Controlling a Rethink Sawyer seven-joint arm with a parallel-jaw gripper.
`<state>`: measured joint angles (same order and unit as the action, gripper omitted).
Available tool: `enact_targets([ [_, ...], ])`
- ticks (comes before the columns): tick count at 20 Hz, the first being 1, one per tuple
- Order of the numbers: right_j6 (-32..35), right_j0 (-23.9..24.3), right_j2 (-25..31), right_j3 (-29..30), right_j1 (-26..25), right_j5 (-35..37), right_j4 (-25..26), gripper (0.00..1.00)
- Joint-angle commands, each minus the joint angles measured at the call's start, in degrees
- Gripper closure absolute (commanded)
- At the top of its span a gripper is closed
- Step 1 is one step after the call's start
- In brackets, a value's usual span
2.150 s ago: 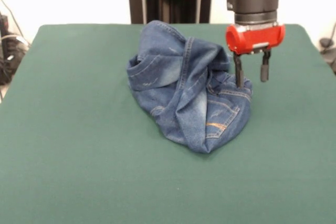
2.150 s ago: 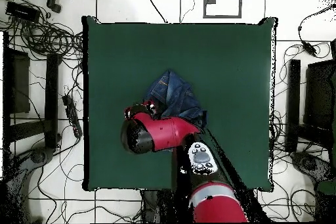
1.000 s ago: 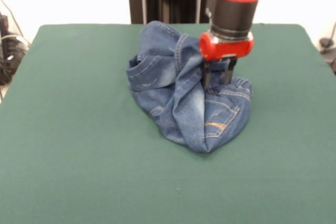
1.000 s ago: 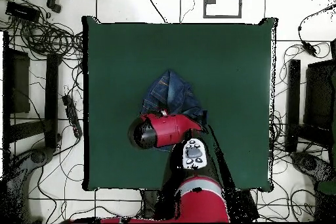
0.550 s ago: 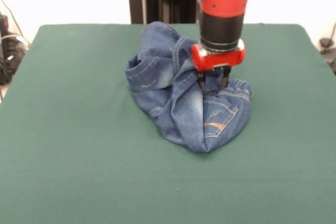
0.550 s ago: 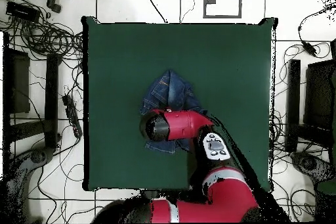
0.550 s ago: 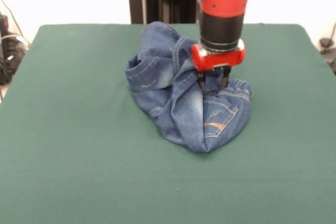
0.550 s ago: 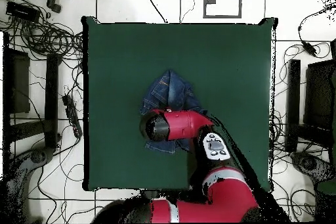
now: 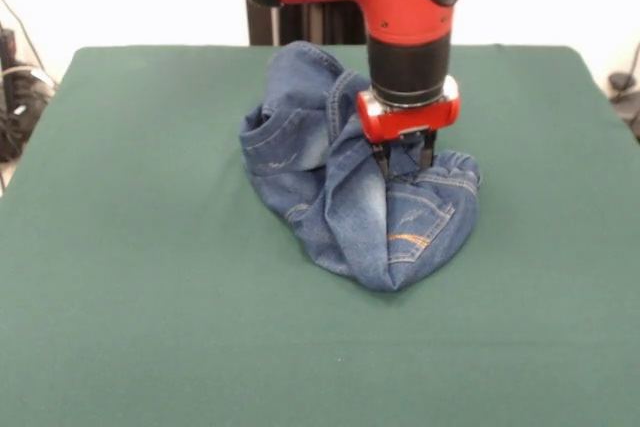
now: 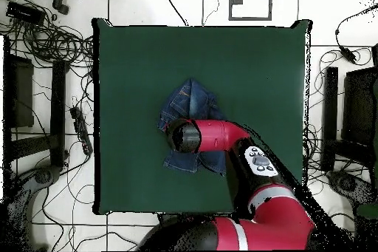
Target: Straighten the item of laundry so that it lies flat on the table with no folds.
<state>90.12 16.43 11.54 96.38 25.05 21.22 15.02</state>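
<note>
Your jeans [image 9: 350, 197] sit bunched in a heap near the middle of the table [image 9: 150, 277], a little toward the far side, with nothing flattened yet. The gripper [image 9: 405, 162] has swung in from the right of the pile and dropped onto its upper fold over the last two seconds. Its fingers now look pushed open into the denim beside the gathered waistband, so you're likely set to close on the cloth.

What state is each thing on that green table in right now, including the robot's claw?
jeans: crumpled in a heap, folded over themselves, not flat.
gripper: lowered into the top of the heap, fingers apart with denim between them; it looks open, not shut on the cloth.
table: bare green top around the jeans.
</note>
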Motion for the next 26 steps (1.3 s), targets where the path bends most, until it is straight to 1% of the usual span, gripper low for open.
enact_targets([
  [1,-3.51,-0.85,7.02,-1.87,-12.57,6.67,2.45,0.0],
  [2,-3.14,-1.07,6.79,-2.06,-12.49,7.53,2.59,1.0],
  [7,-2.97,-1.17,6.67,-2.18,-12.43,8.78,2.57,1.0],
  [19,-3.21,-0.72,7.0,-1.84,-12.24,8.15,3.42,1.0],
  [24,-3.33,-0.24,7.64,-1.4,-12.23,5.77,4.07,1.0],
  [26,-2.3,-0.16,7.83,-0.11,-10.64,3.25,4.42,1.0],
])
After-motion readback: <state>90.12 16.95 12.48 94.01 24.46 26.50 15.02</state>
